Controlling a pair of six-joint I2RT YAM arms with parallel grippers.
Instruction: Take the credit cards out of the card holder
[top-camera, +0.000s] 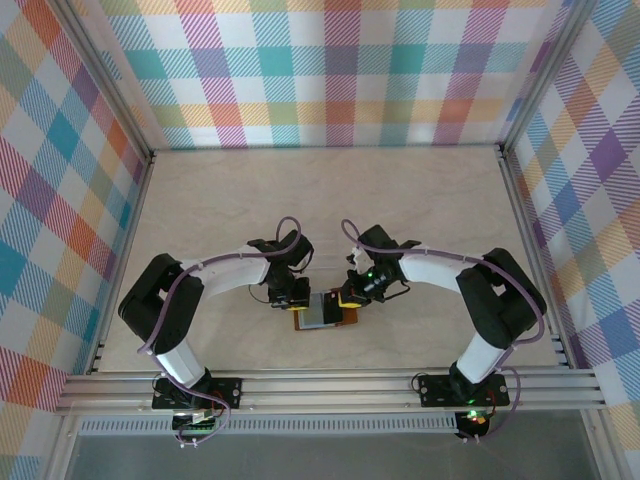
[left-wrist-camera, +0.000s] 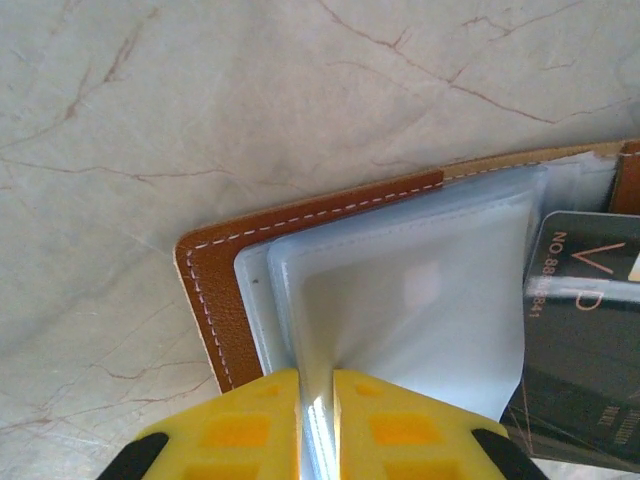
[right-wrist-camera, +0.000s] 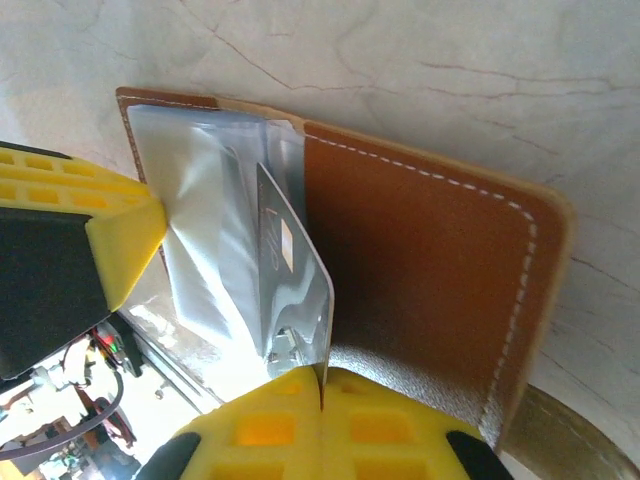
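Fig. 1: card holder (left-wrist-camera: 213, 300), open.
L gripper (left-wrist-camera: 316, 400) pinches its clear sleeve (left-wrist-camera: 400, 300); R gripper (right-wrist-camera: 322, 385) clamps 1 credit card (right-wrist-camera: 290, 250) near holder's middle.

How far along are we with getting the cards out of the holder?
Done: the card holder lies open on the table, the left gripper shut on its clear sleeve. In hand: the right gripper is shut on the edge of a dark card that looks partly inside the sleeve. Left: drawing that card clear, setting it down, then any others; I can't tell how many remain.
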